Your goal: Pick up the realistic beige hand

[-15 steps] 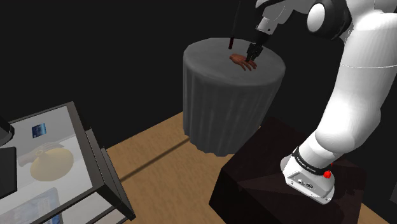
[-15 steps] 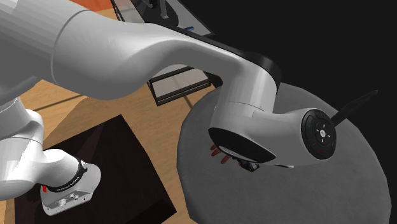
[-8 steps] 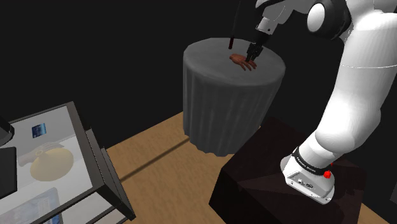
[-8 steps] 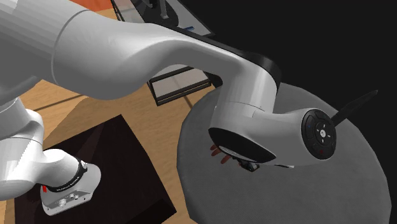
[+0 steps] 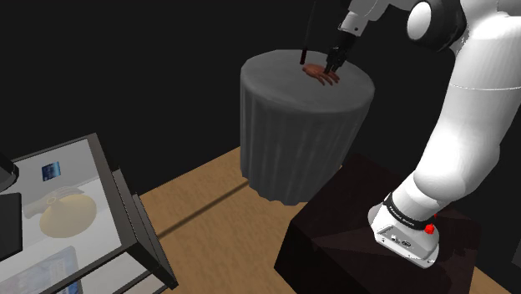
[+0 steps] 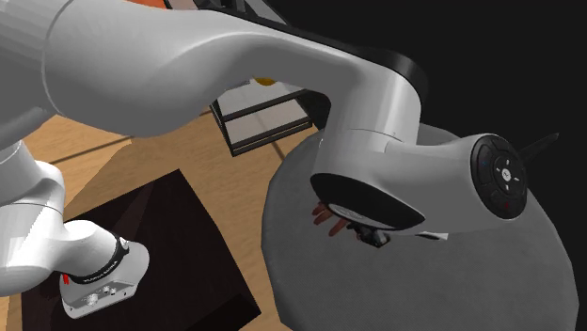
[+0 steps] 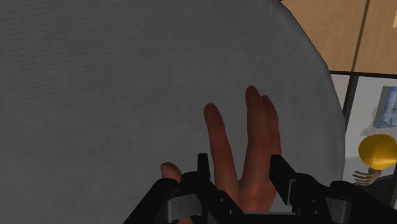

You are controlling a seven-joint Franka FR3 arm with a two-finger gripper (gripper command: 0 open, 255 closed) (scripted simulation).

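Note:
A model hand (image 7: 245,149) of reddish-brown skin colour sits clasped at the palm between my black fingers (image 7: 203,170), its own fingers pointing away from the gripper (image 7: 242,173). In the shoulder view the gripper (image 5: 333,63) holds the hand (image 5: 321,73) just above the top of a round table (image 5: 296,134) draped in grey cloth. The second exterior view shows the hand's fingertips (image 6: 327,218) poking out under my wrist, with the gripper (image 6: 372,235) mostly hidden by the arm.
A thin dark rod (image 5: 306,38) stands on the table's far side, close to the gripper. A glass-topped cabinet (image 5: 92,200) holding a yellow object (image 5: 65,215) stands at the shoulder view's left. My dark stand (image 5: 351,230) sits on the wooden floor (image 5: 209,225).
The gripper has risen a little with the hand in it, so the hand now hangs slightly above the cloth. My forearm has lifted with it.

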